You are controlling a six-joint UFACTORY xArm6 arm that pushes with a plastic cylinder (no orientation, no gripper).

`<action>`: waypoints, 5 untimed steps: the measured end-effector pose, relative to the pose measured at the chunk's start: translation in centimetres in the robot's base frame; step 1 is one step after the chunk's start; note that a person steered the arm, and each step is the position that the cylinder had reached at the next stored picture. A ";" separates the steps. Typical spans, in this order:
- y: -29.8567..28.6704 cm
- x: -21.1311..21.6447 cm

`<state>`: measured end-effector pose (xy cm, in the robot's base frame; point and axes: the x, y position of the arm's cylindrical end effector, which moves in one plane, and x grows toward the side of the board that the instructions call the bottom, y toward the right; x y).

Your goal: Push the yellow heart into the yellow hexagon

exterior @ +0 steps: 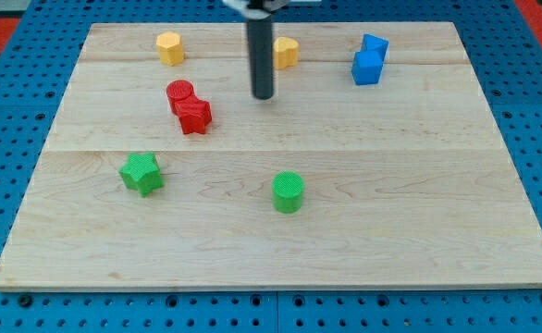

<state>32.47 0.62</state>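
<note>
Yellow heart [287, 52] upper centre of frame, partly behind rod. Yellow hexagon [169, 47] upper left, well apart. My tip [264, 95] just below-left of heart, bare rod, gripping nothing. Push not yet done; whole leftward run left.

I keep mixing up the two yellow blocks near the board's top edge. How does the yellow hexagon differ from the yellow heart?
The yellow hexagon block lies toward the view's left, in full view; the yellow heart block lies nearer the middle, its left side hidden behind the dark rod. The hexagon stands well clear of my tip; the heart sits just up and right of it. The hexagon shows flat facets, the heart a rounded outline. Both are yellow, similar in size, on the wooden board.
</note>
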 end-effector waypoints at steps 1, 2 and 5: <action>5.5 -2.8; 5.9 -5.9; -1.8 -6.9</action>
<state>25.54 -1.15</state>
